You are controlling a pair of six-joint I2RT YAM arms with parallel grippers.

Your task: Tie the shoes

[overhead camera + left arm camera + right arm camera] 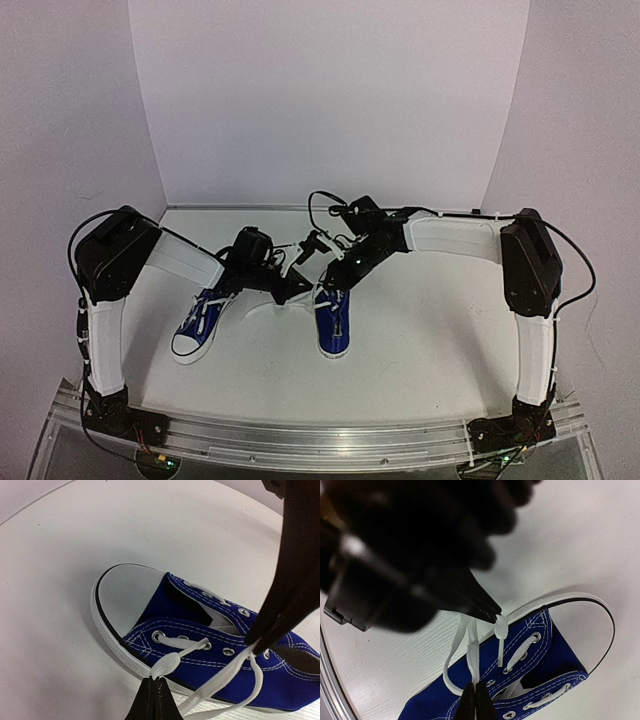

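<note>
Both jaws tight on laces (pixel 220 678) — shoe (pixel 155 607) heel outside both wrist views.

from my seat i see a white table (pixel 430 350) with a faint grain in its surface. a plain white back wall (pixel 330 100) stands behind it, with a white side wall at the left (pixel 60 120) and another at the right (pixel 590 120). an aluminium rail (pixel 320 440) runs along the table's near edge, above what looks like a clear panel (pixel 55 452).
</note>
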